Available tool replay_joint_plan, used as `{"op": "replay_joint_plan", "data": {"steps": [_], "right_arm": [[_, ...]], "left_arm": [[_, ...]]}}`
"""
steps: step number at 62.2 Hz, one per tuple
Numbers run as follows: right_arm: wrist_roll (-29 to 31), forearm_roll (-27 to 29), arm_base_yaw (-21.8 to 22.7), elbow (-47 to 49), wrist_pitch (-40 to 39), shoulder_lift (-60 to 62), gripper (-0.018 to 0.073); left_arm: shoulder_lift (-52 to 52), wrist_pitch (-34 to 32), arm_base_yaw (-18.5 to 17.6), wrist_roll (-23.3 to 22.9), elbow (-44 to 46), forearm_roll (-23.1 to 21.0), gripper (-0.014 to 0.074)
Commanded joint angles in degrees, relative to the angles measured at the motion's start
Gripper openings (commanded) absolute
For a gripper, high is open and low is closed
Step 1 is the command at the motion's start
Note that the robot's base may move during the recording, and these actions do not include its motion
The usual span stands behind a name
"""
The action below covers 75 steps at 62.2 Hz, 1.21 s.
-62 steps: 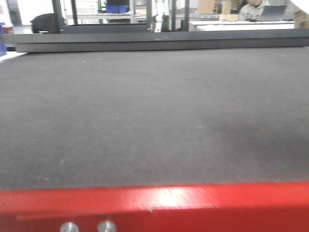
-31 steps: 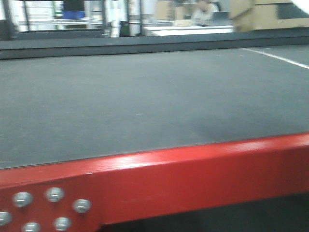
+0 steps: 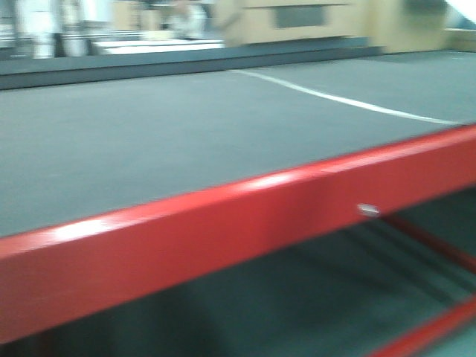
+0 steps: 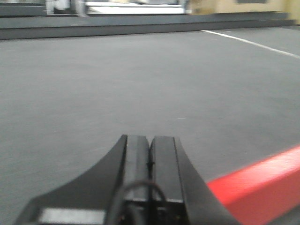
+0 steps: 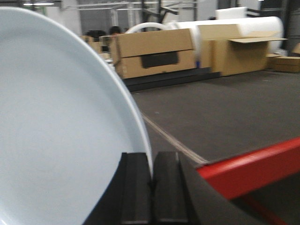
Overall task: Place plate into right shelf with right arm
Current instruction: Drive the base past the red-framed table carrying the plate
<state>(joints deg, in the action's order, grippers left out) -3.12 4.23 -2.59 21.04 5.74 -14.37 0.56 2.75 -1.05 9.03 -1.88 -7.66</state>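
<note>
Glossy white round shallow plate (image 5: 61,131) was held in the black right gripper (image 5: 152,159) and filled the left of the right wrist view. The dark fingers (image 5: 136,187) were clamped on its rim, which ran down into the slot between them. Only the edge was pinched, the rest of the dish stuck out unsupported

My read: stiff, looked ceramic, so fairly heavy for an edge grip, and brittle. The glaze was slick, so it could swivel or slip in the pads on a quick swing. The rim was the only sensible hold on a dish this shallow; a deeper bite toward the well would be safer

Black left gripper (image 4: 150,140) had its fingers pressed together on nothing, over the grey mat (image 4: 93,84) of the red-framed table (image 3: 223,223). Brown cardboard boxes (image 5: 154,51) stood far right

Stainless-steel right shelf wasn't in any view and the front view was blurred, so I couldn't judge the approach. Advice: go slow, lay it flat, no knocks on the beams
</note>
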Motion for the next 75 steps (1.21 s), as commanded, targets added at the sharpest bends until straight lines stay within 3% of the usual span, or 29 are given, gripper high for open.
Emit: {"op": "replay_joint_plan", "data": {"steps": [1, 75], "right_arm": [[0.4, 0.47, 0.52, 1.59, -5.74, -0.39, 0.0051], [0.4, 0.47, 0.52, 1.59, -5.74, -0.39, 0.0051]], "left_arm": [[0.59, -5.16, -0.11, -0.4, -0.59, -0.47, -0.0128], [0.59, -5.16, -0.11, -0.4, -0.59, -0.47, -0.0128]]}}
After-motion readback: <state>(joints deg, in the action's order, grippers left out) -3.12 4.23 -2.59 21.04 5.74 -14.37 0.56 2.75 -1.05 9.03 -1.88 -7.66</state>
